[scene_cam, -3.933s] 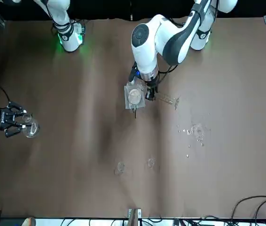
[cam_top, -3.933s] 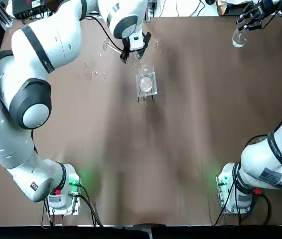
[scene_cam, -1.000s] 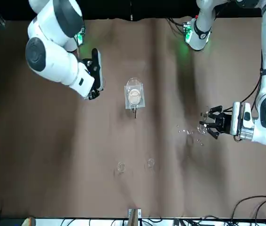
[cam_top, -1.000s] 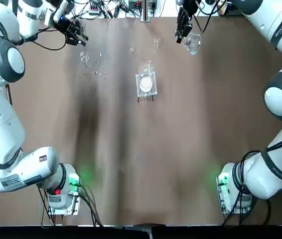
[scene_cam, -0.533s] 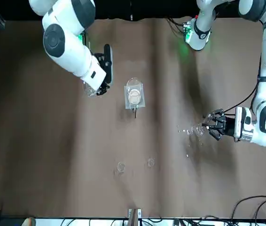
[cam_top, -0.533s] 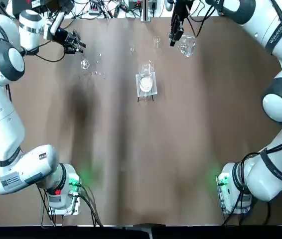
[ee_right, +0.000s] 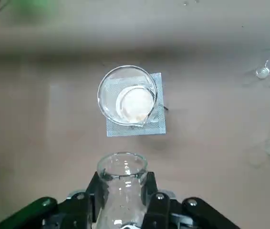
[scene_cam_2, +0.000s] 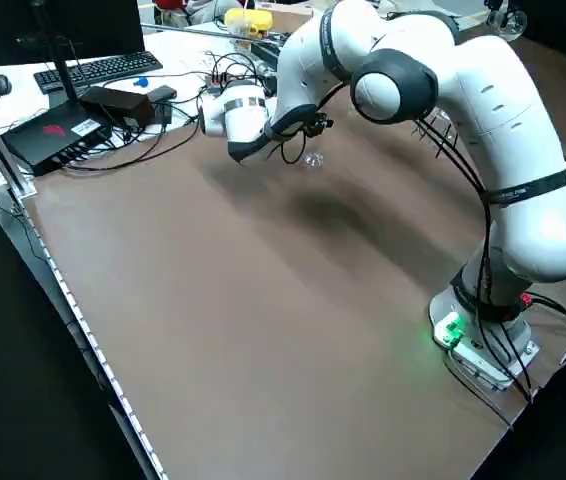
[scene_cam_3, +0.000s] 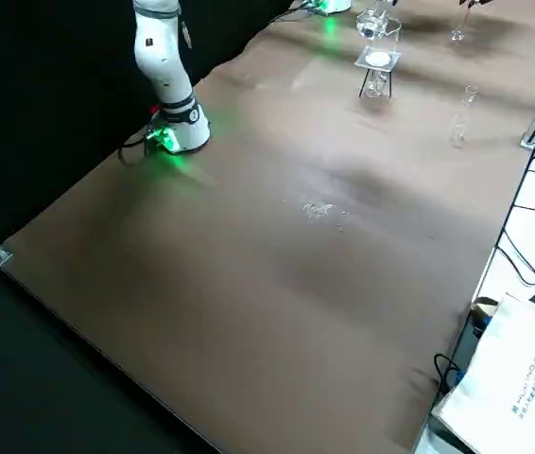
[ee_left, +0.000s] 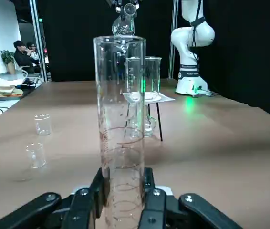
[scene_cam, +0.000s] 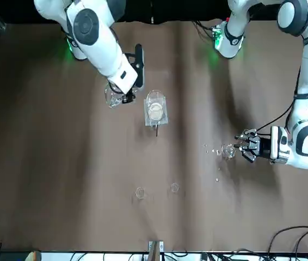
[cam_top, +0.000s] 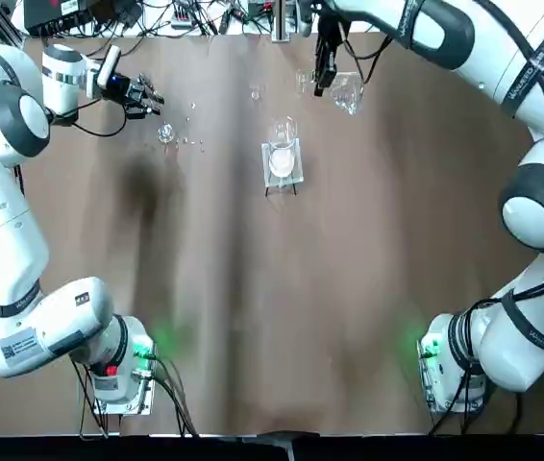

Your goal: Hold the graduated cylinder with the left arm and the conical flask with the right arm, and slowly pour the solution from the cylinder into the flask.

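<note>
The graduated cylinder [ee_left: 120,119], a thin clear tube with faint marks, stands upright between the fingers of my left gripper [ee_left: 120,193], which is shut on its lower part. In the top view the left gripper [cam_top: 143,96] is at the far left of the table with the cylinder [cam_top: 165,133] beside it. My right gripper [ee_right: 123,193] is shut on the neck of the conical flask [ee_right: 122,176]. The right gripper [cam_top: 324,60] holds the flask [cam_top: 347,93] raised near the far edge, just right of centre. In the front view the flask [scene_cam: 113,98] hangs left of the beaker.
A wider clear beaker [cam_top: 282,144] sits over a white disc on a small stand [cam_top: 283,171] at the far middle. Two tiny glass cups [cam_top: 303,79] [cam_top: 255,94] stand behind it. Small glass-like specks [cam_top: 187,142] lie near the cylinder. Cables run along the far edge.
The right gripper has carried the flask a long way toward the table's middle, nearer the beaker stand. The left gripper with the cylinder has moved well to the left, away from the beaker stand.
</note>
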You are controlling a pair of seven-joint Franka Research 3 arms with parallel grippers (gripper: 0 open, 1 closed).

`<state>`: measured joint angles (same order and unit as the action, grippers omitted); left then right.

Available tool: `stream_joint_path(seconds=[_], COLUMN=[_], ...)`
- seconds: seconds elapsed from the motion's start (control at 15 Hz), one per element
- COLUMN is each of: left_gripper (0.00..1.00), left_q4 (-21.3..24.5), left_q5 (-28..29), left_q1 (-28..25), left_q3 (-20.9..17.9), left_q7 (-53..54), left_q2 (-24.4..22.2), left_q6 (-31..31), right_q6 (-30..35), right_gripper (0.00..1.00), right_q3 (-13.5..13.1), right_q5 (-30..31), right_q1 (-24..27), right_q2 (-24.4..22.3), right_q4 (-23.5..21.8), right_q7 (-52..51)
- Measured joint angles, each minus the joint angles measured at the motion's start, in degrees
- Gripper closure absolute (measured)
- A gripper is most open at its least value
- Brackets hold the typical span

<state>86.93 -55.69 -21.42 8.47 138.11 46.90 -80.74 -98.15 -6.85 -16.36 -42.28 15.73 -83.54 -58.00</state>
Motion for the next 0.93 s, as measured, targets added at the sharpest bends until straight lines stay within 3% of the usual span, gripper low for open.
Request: stream_joint_path(seconds=[0.93], left_gripper=[0.64], left_q4=[0.0], left_q5=[0.0], left_q1=[-0.6], left_q3=[-0.5], left_q7=[3.7], left_q2=[2.6], left_q6=[0.0], right_q6=[-4.3], right_gripper=[0.61], right_q3=[0.1], right_q5=[9.8], right_q1=[-6.8], right_q2=[4.6], right_q4=[-0.1], right_q7=[6.7])
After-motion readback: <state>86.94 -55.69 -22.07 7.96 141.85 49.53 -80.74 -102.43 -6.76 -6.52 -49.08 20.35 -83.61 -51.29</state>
